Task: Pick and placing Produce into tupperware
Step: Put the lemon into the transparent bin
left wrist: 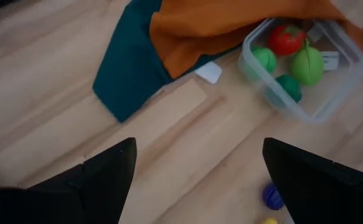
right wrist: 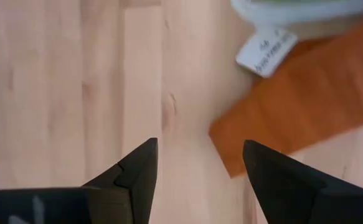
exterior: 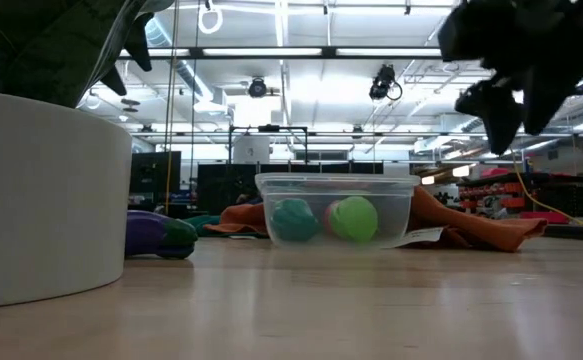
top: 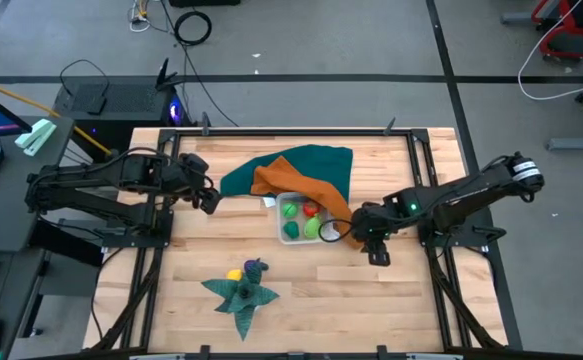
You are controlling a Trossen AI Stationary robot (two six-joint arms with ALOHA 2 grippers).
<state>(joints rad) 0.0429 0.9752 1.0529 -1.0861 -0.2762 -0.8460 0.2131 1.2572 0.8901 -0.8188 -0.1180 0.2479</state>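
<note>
High view, left arm: it was stretched in from the table's left side, bent at the elbow, with the left gripper held over bare wood beside the teal cloth.
Left gripper state: its fingers were spread wide apart and nothing was held between them.
Right arm: it was reached in from the right side, with the right gripper placed just beside the tupperware, on that container's right.
Right gripper state: its fingers were parted over bare wood and nothing was gripped.
Tupperware: a clear plastic box with rounded corners was seen near the table's middle, its far end partly draped by the orange cloth.
Produce inside: a red piece, a light green piece and two green pieces were lying in the box.
Produce outside: a purple piece and a yellow piece were lying beside the star-shaped dark green potted plant, near the table's front edge.
Surface: a table of pale wooden planks was seen.
</note>
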